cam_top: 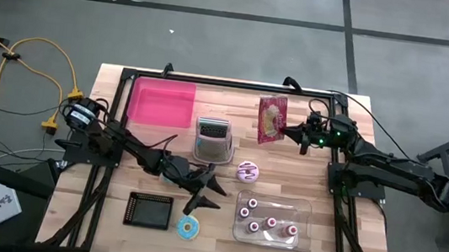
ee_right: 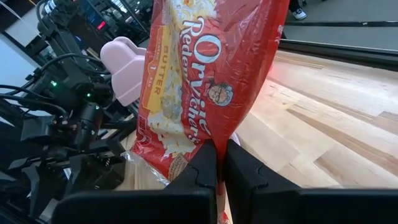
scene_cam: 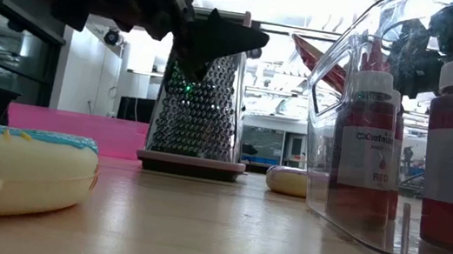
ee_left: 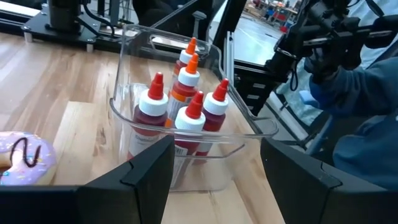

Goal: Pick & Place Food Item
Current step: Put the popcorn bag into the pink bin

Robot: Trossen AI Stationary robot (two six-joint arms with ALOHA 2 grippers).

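Your right gripper (cam_top: 285, 133) is pinched closed on the edge of the red popcorn bag (cam_top: 271, 119), which it holds upright just right of the metal grater (cam_top: 213, 139), toward the table's far edge. Your left gripper (cam_top: 209, 189) hangs just in front of the grater, fingers spread wide and holding nothing. Farther forward from the grater you see the blue-iced donut (cam_top: 188, 228), and to its front right the clear bin of sauce bottles (cam_top: 272, 221), with the pink-iced donut (cam_top: 248, 172) between bin and grater
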